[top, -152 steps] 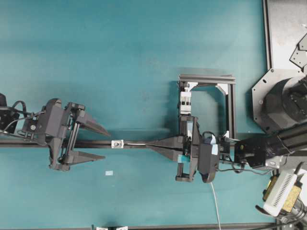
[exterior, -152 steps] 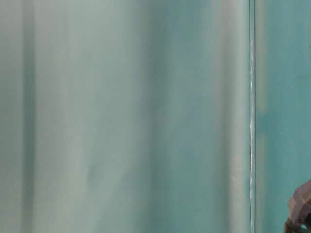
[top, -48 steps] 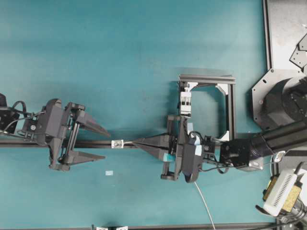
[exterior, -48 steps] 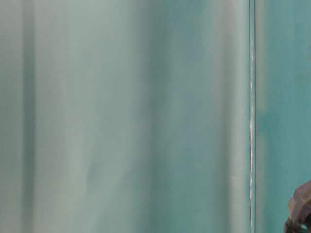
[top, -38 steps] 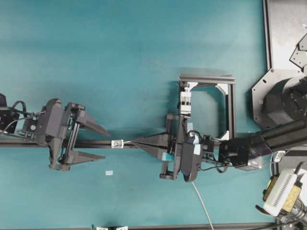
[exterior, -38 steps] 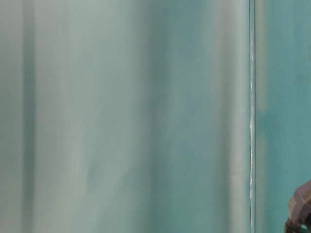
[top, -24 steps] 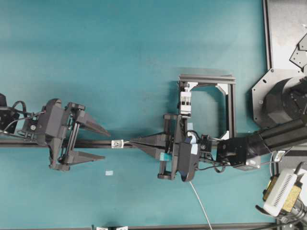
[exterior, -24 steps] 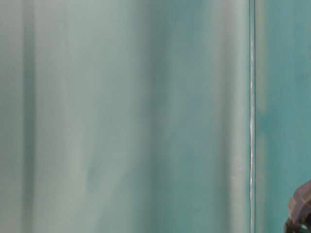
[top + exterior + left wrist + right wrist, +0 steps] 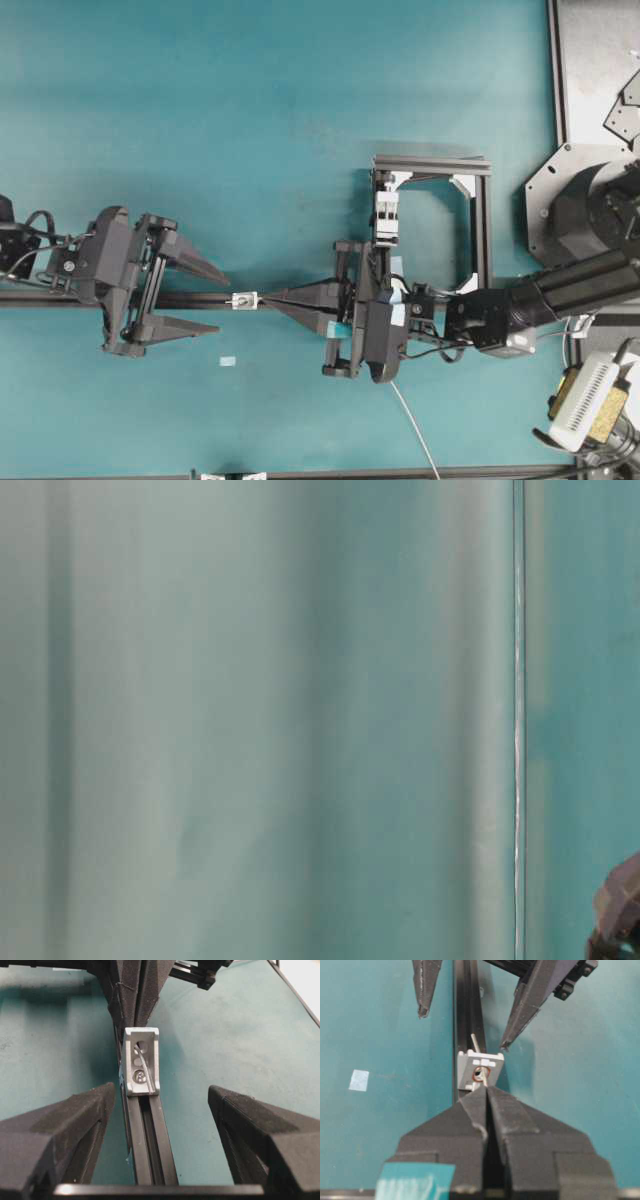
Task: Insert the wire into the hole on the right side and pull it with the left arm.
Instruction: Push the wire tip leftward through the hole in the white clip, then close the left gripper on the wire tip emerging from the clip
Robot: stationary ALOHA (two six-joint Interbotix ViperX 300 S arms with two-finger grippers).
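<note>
The small silver block (image 9: 243,299) with the hole (image 9: 481,1074) sits on a black rail (image 9: 190,299). My right gripper (image 9: 268,299) is shut on the thin pale wire, its tips (image 9: 486,1089) almost touching the block's right face. The wire (image 9: 145,1067) passes through the hole, and its end (image 9: 475,1040) sticks out on the far side over the rail. The wire's tail (image 9: 412,425) trails behind the right gripper toward the table's front edge. The left arm's gripper (image 9: 218,300) stands wide open just left of the block, with one finger on each side of the rail (image 9: 150,1150) and nothing between them.
A black square frame (image 9: 480,220) with a white clamp (image 9: 386,215) stands behind the right gripper. A small pale tape square (image 9: 228,360) lies on the teal table. A white and beige device (image 9: 585,405) sits at the bottom right. The table-level view shows mostly blurred teal.
My right gripper has slid left along the rail, up to the block, and pushed the wire further through the hole. The left gripper has stayed still and open.
</note>
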